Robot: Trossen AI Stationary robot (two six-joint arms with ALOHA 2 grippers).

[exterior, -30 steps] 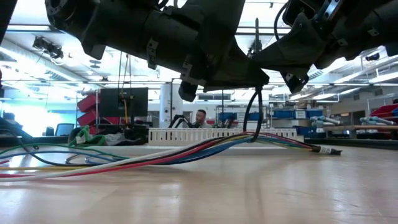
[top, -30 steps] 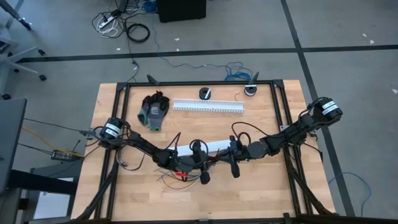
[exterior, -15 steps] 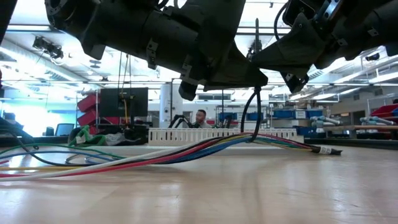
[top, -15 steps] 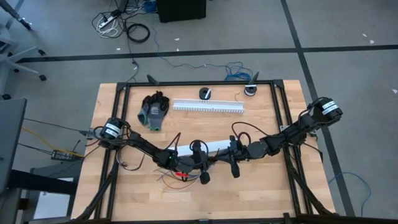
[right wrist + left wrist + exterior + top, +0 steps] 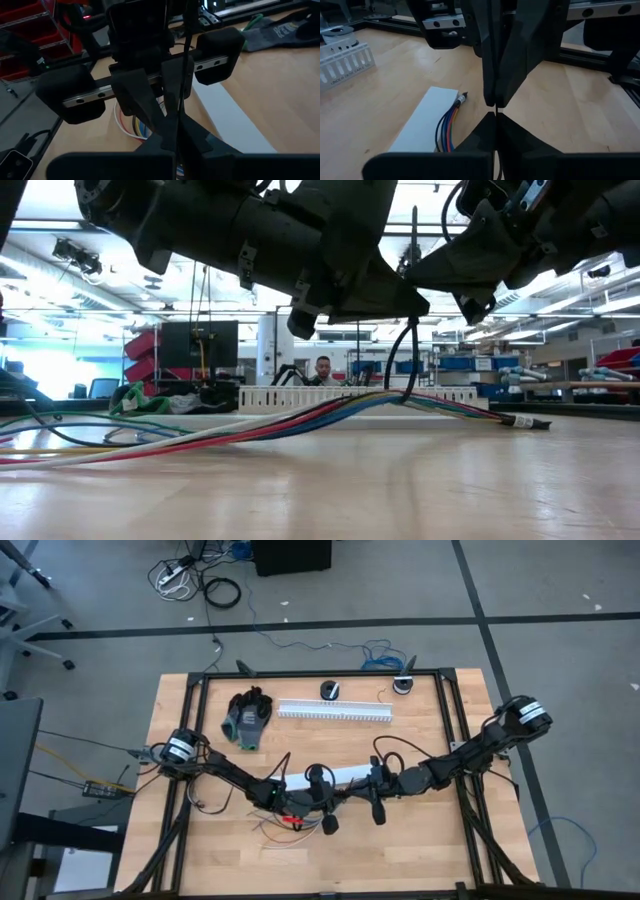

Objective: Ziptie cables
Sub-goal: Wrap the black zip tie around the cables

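Nothing much has shifted since the earlier frames beyond the left gripper (image 5: 495, 107) pressing its jaws fully together on a thin black ziptie (image 5: 404, 365), tip to tip with the right gripper (image 5: 172, 125), whose jaws also pinch it. Below, the cables (image 5: 300, 423) lie across the tabletop (image 5: 420, 840) beside a white strip (image 5: 422, 120).

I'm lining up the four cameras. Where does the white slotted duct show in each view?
High view: the white slotted duct lies near the table's far side, right of the glove.
Low view: the duct runs across the middle distance, behind the cables.
Left wrist view: one end of the duct shows, beyond the white flat strip.
Right wrist view: not in it.
Shared landmark: the white flat strip, in the high and both wrist views.
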